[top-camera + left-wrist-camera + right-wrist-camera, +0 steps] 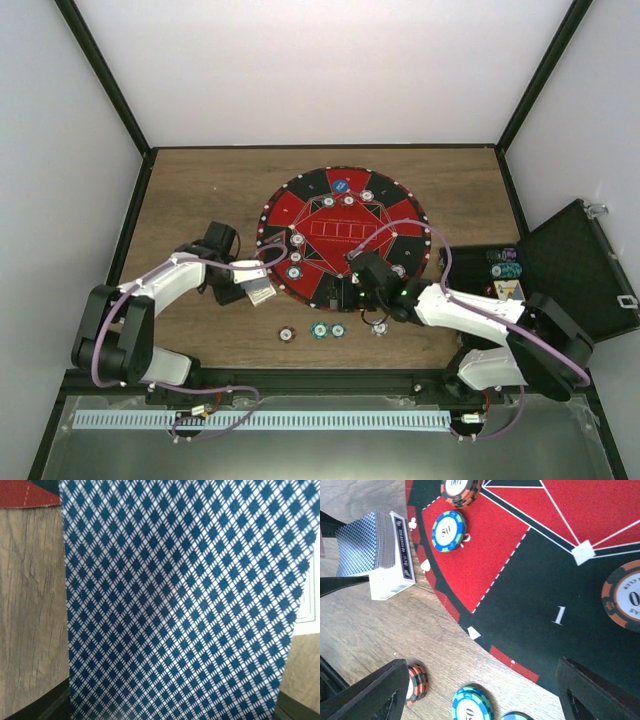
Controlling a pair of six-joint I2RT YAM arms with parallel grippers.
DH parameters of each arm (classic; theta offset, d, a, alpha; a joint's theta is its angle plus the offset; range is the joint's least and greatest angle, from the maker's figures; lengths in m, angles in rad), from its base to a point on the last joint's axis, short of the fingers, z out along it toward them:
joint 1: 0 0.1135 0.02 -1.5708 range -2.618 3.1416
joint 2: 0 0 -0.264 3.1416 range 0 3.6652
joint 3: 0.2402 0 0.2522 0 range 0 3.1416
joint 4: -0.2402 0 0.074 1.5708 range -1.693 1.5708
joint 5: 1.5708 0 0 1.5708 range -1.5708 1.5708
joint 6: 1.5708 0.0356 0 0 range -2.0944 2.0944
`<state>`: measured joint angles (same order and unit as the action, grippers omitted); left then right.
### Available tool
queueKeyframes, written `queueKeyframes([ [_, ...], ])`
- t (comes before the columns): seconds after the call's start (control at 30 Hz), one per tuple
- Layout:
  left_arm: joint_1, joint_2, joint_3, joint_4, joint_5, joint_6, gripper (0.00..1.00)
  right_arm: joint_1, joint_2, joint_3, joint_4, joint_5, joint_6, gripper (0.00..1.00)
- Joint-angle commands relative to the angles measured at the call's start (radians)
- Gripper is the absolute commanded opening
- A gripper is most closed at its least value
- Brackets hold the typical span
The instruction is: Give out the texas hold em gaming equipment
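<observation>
Your left claw (257, 288) sits closed on the deck of cards (362, 547), with the jaws against its side edges. The top card's blue diamond back fills that wrist view. A white card box (395, 572) stands against the deck, just off the rim of the mat (520, 610).

Your right claw (482, 667) stands wide, holding nothing, above the mat's edge. Ahead of it a blue chip (449, 531) lies on a red field. Beside one finger (370, 695) an orange-edged chip (417, 681) lies on the table (380, 630). Near it, between the fingers, lies a teal chip (470, 709).
</observation>
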<state>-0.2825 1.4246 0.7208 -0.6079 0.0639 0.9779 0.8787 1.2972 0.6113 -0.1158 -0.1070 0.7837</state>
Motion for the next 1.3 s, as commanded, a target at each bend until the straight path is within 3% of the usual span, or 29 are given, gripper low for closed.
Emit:
queueKeyframes([
  [0.0,-0.004,-0.058,0.031,-0.064,0.022,0.025,0.04,0.005,0.002,0.05,0.029,-0.039,0.01,0.82],
  [0.33,-0.017,-0.143,0.14,-0.257,0.177,0.037,0.04,-0.042,0.032,0.136,0.202,-0.338,0.071,0.83],
  [0.6,-0.087,-0.193,0.169,-0.297,0.196,0.019,0.04,-0.044,0.168,0.243,0.346,-0.579,0.16,0.85],
  [0.93,-0.169,-0.227,0.21,-0.322,0.18,-0.01,0.04,-0.043,0.211,0.262,0.342,-0.629,0.17,0.83],
  [1.27,-0.197,-0.241,0.218,-0.328,0.165,-0.018,0.04,-0.088,0.122,0.137,0.35,-0.64,0.175,0.8],
])
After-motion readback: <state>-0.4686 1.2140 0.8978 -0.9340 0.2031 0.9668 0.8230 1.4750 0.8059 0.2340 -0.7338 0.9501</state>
